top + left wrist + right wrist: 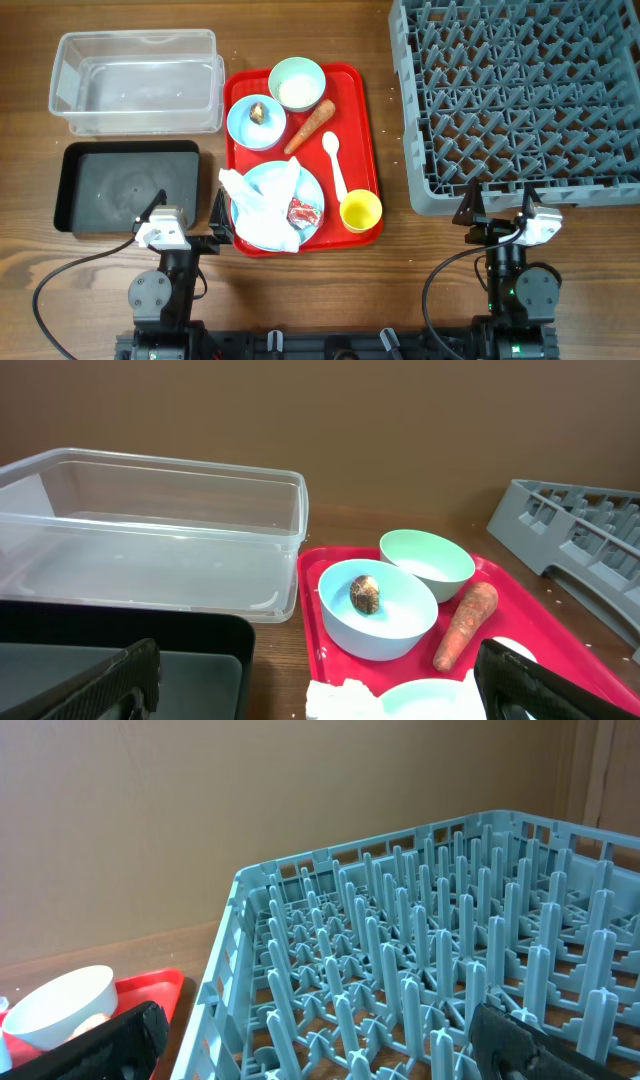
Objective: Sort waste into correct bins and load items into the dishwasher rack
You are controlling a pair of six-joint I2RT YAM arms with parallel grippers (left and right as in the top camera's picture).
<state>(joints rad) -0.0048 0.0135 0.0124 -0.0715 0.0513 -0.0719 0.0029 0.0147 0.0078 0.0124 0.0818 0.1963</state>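
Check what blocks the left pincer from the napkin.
Nothing visible does. The open left pincer sits at the red tray's edge, with the napkin just beyond on the plate; only the low rim lies between.

The wooden table carries four items directly: clear tub toward the far-left corner; black tray just nearer; red tray centrally; grey dishwasher rack far right.

Robot lab setup staged as a dish-clearing station: bare wooden table against a plain brown wall, cafeteria-style red tray mid-table, grey dishwasher rack right of it, clear tub and black tray left of it, cabled robot arms bolted just below it.
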